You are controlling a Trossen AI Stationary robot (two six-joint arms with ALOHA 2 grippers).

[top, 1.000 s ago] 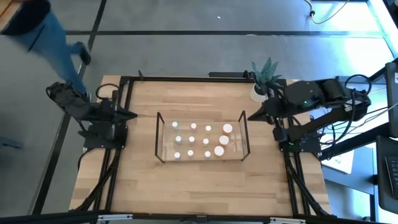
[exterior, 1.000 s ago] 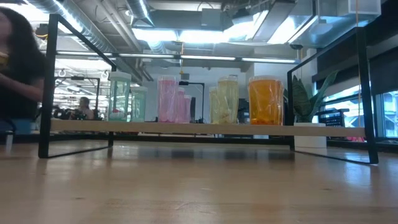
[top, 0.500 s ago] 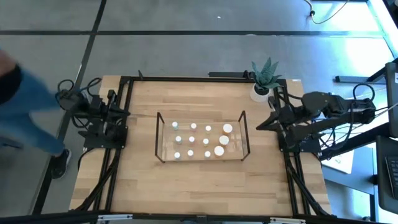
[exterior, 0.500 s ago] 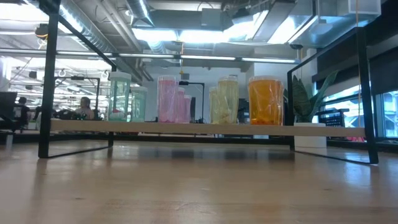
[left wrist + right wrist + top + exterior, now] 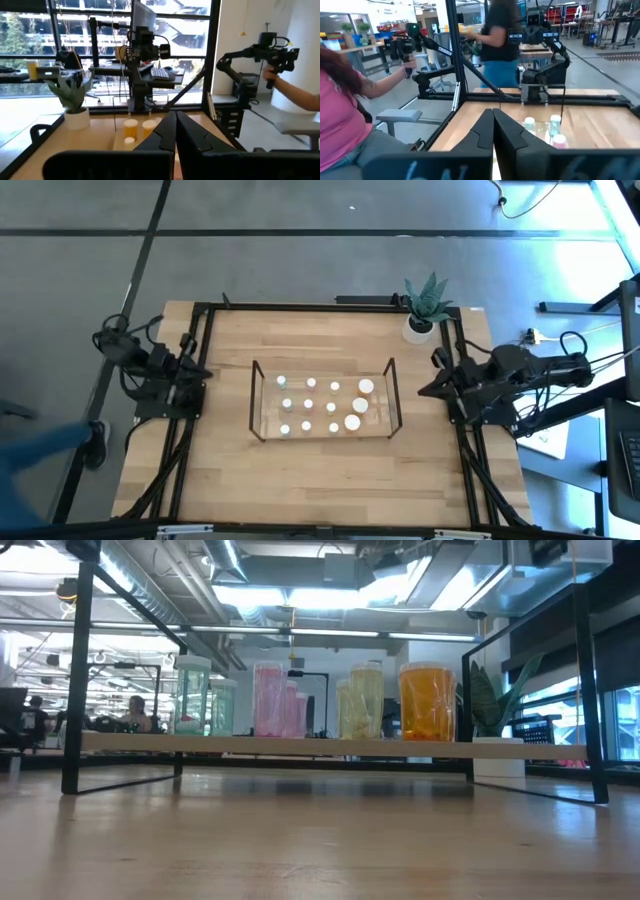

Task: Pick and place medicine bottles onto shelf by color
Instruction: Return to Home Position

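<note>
The shelf (image 5: 392, 395), a clear rack with black frame ends, stands in the middle of the wooden table. Several medicine bottles (image 5: 333, 408) with white caps stand upright on it in rows. In the low view they stand by colour: greenish (image 5: 192, 695), pink (image 5: 268, 700), yellowish (image 5: 362, 700), orange (image 5: 427, 700). My left gripper (image 5: 206, 372) sits shut at the table's left edge, pointing level at the shelf. My right gripper (image 5: 421, 391) sits shut at the right edge, also level and facing the shelf. Both are well clear of the shelf and the bottles.
A potted plant (image 5: 425, 310) in a white pot stands at the far right corner. Black frame rails (image 5: 205, 330) run along the table's sides. Bare wood lies in front of the shelf. People sit beyond the table (image 5: 350, 95), one holding a hand-held device (image 5: 277, 55).
My right gripper has sunk and drawn back toward the table's right edge, tipping up to level as the arm folded. My left gripper has sunk a little and pulled back toward the left edge. A person has walked past the table's left side. The bottles and shelf have not moved.
</note>
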